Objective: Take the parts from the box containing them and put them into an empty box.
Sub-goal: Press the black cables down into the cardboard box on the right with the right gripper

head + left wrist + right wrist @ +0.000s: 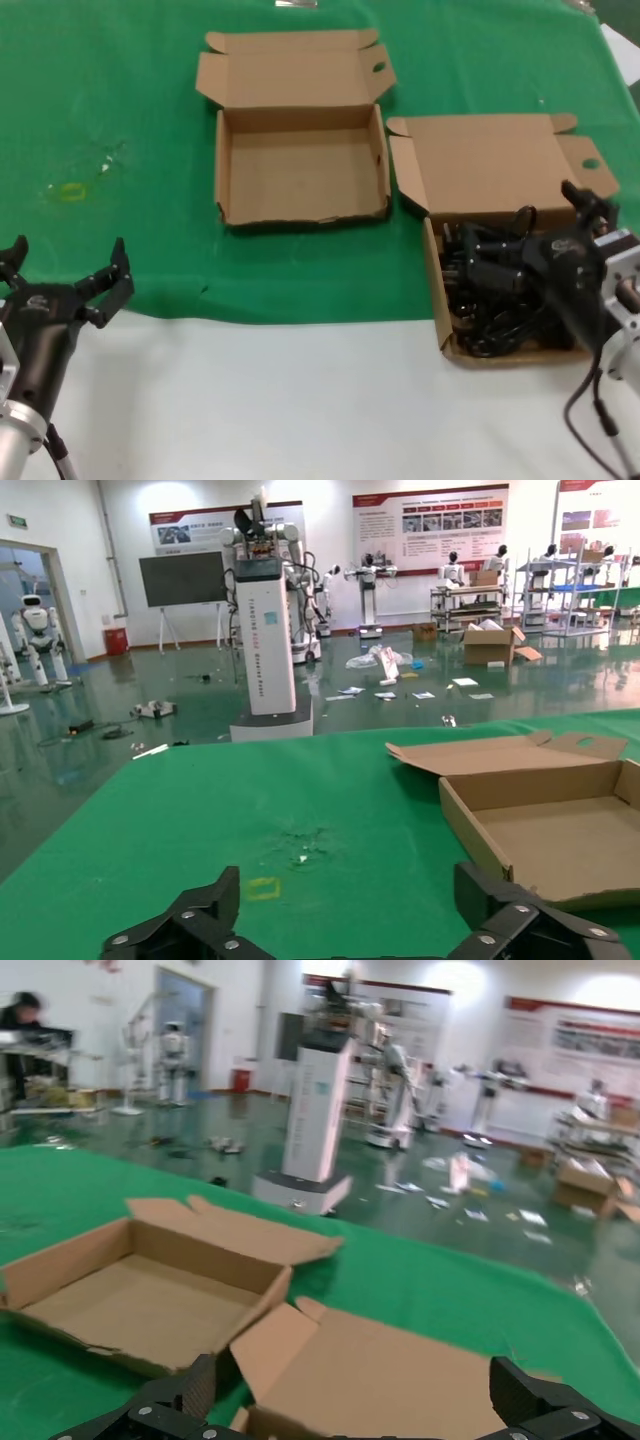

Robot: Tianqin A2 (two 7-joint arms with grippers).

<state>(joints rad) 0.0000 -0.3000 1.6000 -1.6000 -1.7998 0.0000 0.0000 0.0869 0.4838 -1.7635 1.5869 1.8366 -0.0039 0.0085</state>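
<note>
The parts [490, 295], a tangle of black cords and plugs, fill the right cardboard box [436, 300], whose lid [490, 165] lies open behind it. Left of it stands the empty box [300, 165], flaps open. My right gripper [520, 215] hovers open just above the cords, holding nothing. In the right wrist view its open gripper [355, 1392] frames that box's lid [380, 1380], with the empty box [140, 1300] beyond; the cords are hidden there. My left gripper [65, 265] waits open at the near left, over the cloth's edge, and stands open [350, 900] in its own view.
A green cloth [120, 90] covers the far part of the table; white tabletop [300, 400] runs along the front. A small yellow mark [70, 192] sits on the cloth at the left. The empty box [560, 820] also shows in the left wrist view.
</note>
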